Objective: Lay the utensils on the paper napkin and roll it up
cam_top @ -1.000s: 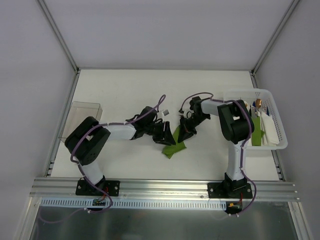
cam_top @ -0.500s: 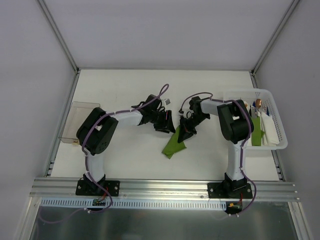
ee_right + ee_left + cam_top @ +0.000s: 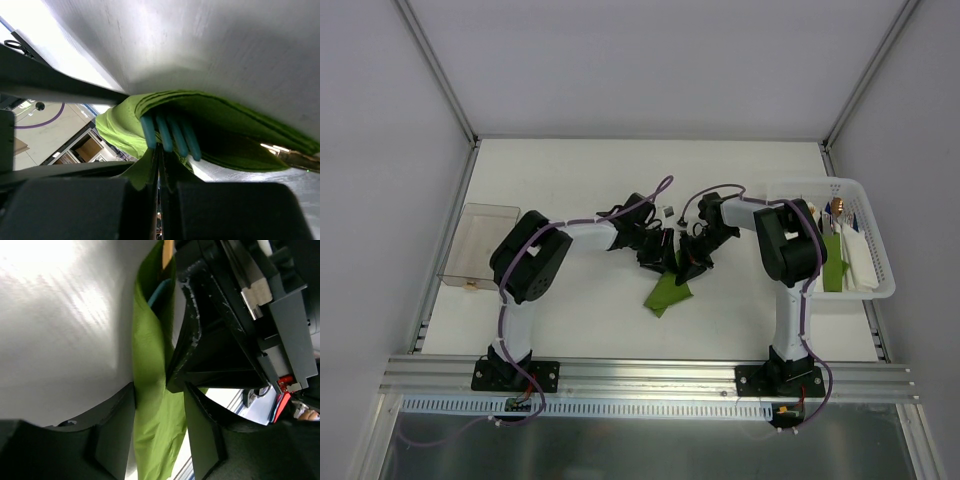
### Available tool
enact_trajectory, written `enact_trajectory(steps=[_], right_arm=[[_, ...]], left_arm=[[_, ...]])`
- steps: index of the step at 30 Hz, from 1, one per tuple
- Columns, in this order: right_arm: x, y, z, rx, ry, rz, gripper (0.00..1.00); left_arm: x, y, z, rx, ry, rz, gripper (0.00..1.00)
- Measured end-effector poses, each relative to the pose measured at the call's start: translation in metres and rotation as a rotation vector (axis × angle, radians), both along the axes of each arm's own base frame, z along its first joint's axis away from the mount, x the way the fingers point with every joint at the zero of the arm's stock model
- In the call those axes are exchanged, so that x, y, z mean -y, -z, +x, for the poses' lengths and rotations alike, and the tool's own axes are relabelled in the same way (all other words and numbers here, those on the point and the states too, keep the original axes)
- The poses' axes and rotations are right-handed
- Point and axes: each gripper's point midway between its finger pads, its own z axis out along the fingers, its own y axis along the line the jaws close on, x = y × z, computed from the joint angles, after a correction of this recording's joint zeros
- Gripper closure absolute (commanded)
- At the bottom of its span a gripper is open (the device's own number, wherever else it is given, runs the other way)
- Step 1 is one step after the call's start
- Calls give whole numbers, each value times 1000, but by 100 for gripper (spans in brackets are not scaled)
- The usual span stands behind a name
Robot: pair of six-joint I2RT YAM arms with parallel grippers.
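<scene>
Left end effector [image 3: 160, 390] parted, right [image 3: 160, 155] clamped

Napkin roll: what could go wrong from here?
1. Fork tines stick out of the napkin's open fold; a tilt or tug could let the fork slide out.
2. The right gripper is shut on just the paper's edge; pulling may tear it or slip off.
3. The left gripper straddles the napkin right against the right one; they could collide.
</scene>
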Motion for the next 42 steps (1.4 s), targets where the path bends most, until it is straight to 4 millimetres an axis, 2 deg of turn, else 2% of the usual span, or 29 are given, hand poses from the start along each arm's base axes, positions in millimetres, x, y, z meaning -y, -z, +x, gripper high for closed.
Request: enact_trajectory(steps=[2, 5, 6, 8, 13, 17, 24, 32, 33, 39, 42], right_arm=[[0, 0, 0, 0, -1, -1, 100], [0, 0, 0, 0, -3, -1, 100], [1, 0, 0, 0, -3, -3, 100], [2, 1, 0, 2, -5, -6, 100], [4, 0, 0, 0, -7, -13, 100], [5, 0, 0, 1, -9, -12, 97], [11, -3, 3, 27, -7, -12, 78], [35, -9, 32, 142, 43, -19, 62], [35, -11, 34, 152, 44, -15, 57], [28, -22, 42, 203, 43, 34, 39], [22, -28, 44, 210, 46, 80, 38]], left_arm=[[3, 1, -3, -8, 15, -4, 59], [7, 3, -4, -11, 25, -4, 71], [8, 5, -4, -16, 27, -3, 79], [9, 6, -4, -26, 33, -12, 87], [8, 10, -2, -33, 27, -11, 100], [7, 11, -1, -40, 20, -32, 100], [5, 10, -1, -51, 5, -105, 100], [-3, 6, -6, -47, -27, -137, 100], [-3, 5, -6, -45, -27, -139, 100], [-1, -2, -4, -21, -26, -160, 100], [0, -6, -4, -16, -29, -174, 100]])
